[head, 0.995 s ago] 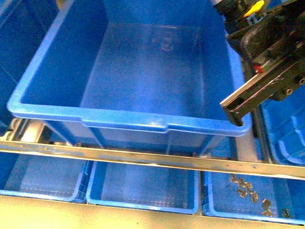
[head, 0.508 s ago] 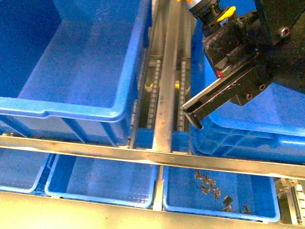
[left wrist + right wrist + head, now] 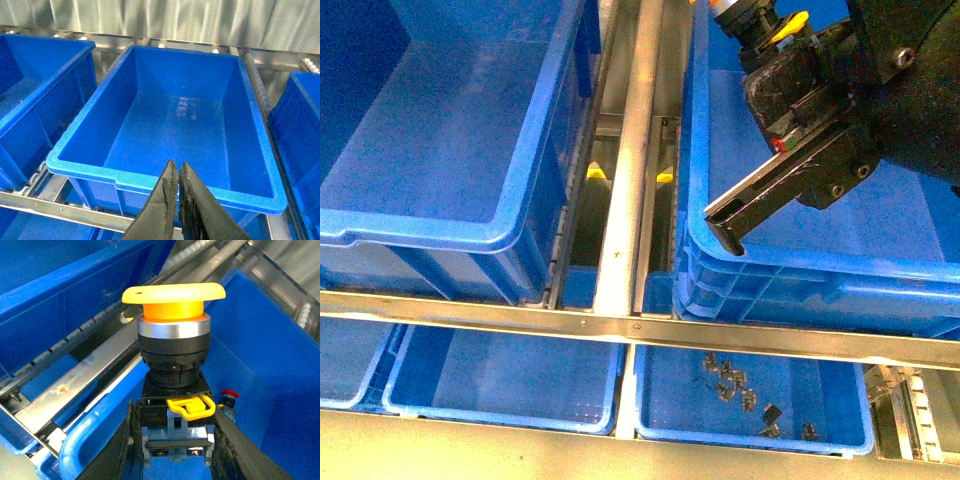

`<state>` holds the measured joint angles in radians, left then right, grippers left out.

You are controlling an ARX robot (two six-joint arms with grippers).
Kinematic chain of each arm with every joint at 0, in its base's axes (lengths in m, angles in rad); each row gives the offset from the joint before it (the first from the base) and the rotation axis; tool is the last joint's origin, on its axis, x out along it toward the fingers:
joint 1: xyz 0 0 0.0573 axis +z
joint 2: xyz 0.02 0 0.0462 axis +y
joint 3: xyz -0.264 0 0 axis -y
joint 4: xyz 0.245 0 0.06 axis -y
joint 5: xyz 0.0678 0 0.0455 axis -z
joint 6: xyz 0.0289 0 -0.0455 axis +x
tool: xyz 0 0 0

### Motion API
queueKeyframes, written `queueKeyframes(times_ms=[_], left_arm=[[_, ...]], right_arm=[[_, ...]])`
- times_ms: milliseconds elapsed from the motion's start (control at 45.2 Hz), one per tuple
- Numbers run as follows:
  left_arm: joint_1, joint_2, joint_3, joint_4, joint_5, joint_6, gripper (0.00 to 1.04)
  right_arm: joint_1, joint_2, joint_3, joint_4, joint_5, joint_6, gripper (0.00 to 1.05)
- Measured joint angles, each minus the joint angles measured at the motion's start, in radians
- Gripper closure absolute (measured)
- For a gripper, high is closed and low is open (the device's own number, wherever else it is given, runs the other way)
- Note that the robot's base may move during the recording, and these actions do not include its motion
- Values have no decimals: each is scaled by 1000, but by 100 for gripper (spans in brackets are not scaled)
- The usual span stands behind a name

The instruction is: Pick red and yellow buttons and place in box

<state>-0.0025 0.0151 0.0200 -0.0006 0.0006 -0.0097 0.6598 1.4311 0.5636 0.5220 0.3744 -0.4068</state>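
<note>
My right gripper is shut on the black block body of the yellow button, held upright with its yellow cap on top. In the front view the gripper and the yellow button hang at the top, over the left part of a large deep blue box. The red button lies on the floor of that box, just past my right finger. My left gripper is shut and empty, above the near rim of another large empty blue bin. The left gripper is out of the front view.
The empty large bin stands left of the box, with a metal roller rail between them. A metal crossbar runs along the front. Below it are shallow blue trays; one holds small metal parts.
The front view has swung right: the empty bin slid left and the box with the rail came in under my right gripper. The yellow button stays in its grip.
</note>
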Motion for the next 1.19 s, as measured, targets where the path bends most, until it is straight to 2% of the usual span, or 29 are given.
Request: queueKeyframes(times_ms=[177, 376, 442, 663, 752, 796, 906, 973, 1194], left_arm=[[0, 0, 0, 0, 0, 0, 102], [0, 0, 0, 0, 0, -1, 102], [0, 0, 0, 0, 0, 0, 89], [0, 0, 0, 0, 0, 0, 59], [0, 0, 0, 0, 0, 0, 47], [0, 0, 0, 0, 0, 0, 35], [0, 0, 0, 0, 0, 0, 20], [0, 0, 0, 0, 0, 0, 7], [0, 0, 0, 0, 0, 2, 8]], right_arm=[[-63, 0, -9, 10, -35, 0, 78], [-216, 41, -17, 45, -152, -18, 78], [-285, 100, 6, 55, -205, -40, 78], [-417, 257, 112, 67, -290, -82, 78], [-454, 328, 171, 67, -312, -89, 78], [-477, 383, 220, 66, -320, -90, 78], [-513, 496, 331, 46, -323, -89, 78], [-536, 586, 429, 20, -319, -82, 78], [-573, 801, 711, -74, -286, -48, 78]])
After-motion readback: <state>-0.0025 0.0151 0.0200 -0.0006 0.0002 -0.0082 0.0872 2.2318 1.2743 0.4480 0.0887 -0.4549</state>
